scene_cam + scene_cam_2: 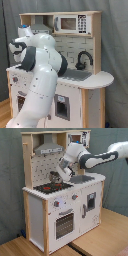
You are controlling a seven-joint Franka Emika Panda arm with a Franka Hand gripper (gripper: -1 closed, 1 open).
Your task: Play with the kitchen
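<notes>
First exterior view: bulky white robot arm (pixel 40 75) covers the left half of the tall white-and-pale-wood toy kitchen (pixel 85 55), hob side unseen; hand not visible here. Second exterior view: dark hand (pixel 55 176) low over the black-red hob (pixel 50 187), finger spacing unreadable; arm cut by the second exterior view's right edge.

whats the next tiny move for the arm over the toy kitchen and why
Probably ease the claw straight down a little. In the second exterior view it hovers just above the black-red hob of the kitchen, left of the sink, not plainly touching anything yet.
</notes>
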